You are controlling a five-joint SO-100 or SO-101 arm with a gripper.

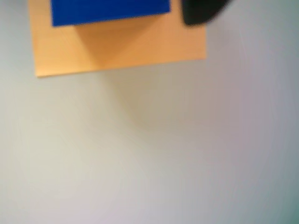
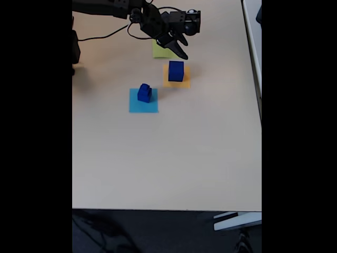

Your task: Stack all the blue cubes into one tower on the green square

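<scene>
**A:** Where is my pincer right now?

**B:** In the fixed view I see the pincer (image 2: pixel 180 51) hanging above the surface (image 2: pixel 168 158) near its far edge, over the near-right corner of the green square (image 2: pixel 160 50). The dark fingers point down toward the orange-yellow square (image 2: pixel 176 81). They hold nothing. They look slightly parted, but I cannot tell how far at this size.

**A:** And the blue cubes?

**B:** I count 3. The large cube (image 2: pixel 176 70) stands on the orange-yellow square, just beside the green square on its near-right side. The medium cube (image 2: pixel 144 95) sits on the light blue square (image 2: pixel 143 104), at that square's far edge, and the small cube (image 2: pixel 143 87) rests on top of it. That pair is nearer the left edge of the surface than the large cube, and apart from it.

**A:** What does the wrist view give me?

**B:** It is blurred. I see the large cube (image 1: pixel 110 11) at the top of the picture, on the orange-yellow square (image 1: pixel 140 46), and a dark fingertip (image 1: pixel 201 11) just to its right. Below that lies pale bare surface (image 1: pixel 163 154).
</scene>
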